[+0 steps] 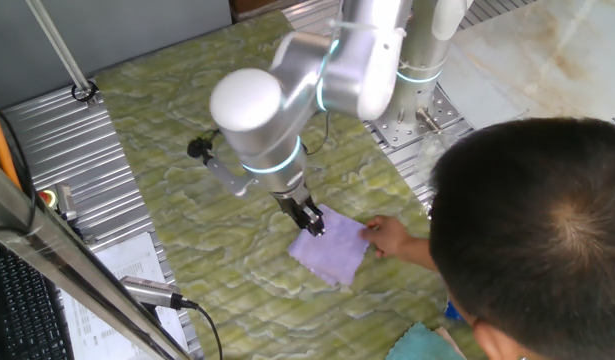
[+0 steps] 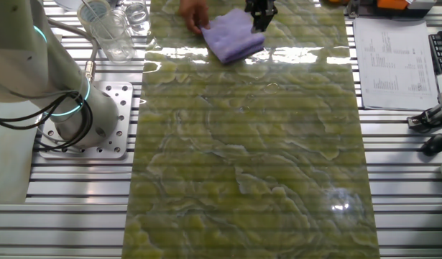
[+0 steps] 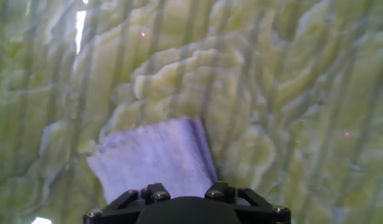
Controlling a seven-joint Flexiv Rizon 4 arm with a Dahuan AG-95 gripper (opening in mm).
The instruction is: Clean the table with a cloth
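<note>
The lilac cloth lies mostly flat on the green-yellow marbled table. My gripper stands at the cloth's far-left edge, its dark fingers half open and above the fabric. In the other fixed view the gripper sits at the upper right corner of the cloth. The hand view shows the cloth running under the gripper housing, which hides the fingertips. A person's hand touches the opposite edge of the cloth.
The person's head leans over the table's right front. A teal cloth lies at the front edge. Clear cups stand near the arm's base. Papers and a keyboard lie on the ribbed metal.
</note>
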